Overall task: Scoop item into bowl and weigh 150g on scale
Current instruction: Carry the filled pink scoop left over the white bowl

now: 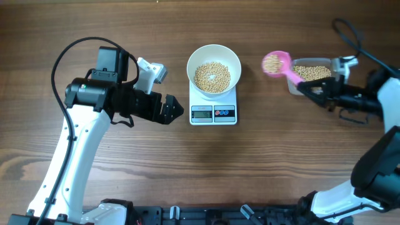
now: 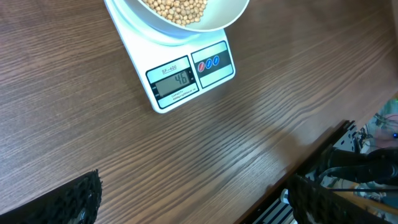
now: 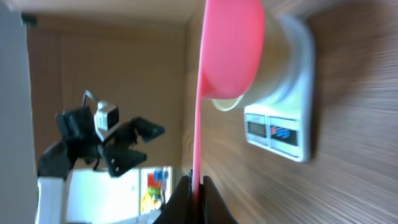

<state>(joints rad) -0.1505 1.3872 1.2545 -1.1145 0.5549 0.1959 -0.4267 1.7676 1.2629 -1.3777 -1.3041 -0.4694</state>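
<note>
1. Since the brown wood-grain table has no raised edge, any bean dropped on it would likely roll off and be lost.
2. The left gripper stands with jaws spread wide and empty, just left of the scale. A stray sideways move could bump the scale and spoil its reading.
3. The flat white kitchen scale appears to display 46, judged well short of target. An over-generous later load could overshoot.
4. The clear rectangular plastic tub lies just beside the right gripper, well right of the scale.
5. The round deep white bowl sits on the scale, well apart from the right gripper. A scoop knocking its rim could shift it.
6. The pink plastic scoop is pinched by its handle in the right gripper's closed jaws, its loaded head between tub and bowl. Any tilt sheds cargo.
7. The small round pale-tan beans lie heaped in bowl, scoop and tub.
</note>
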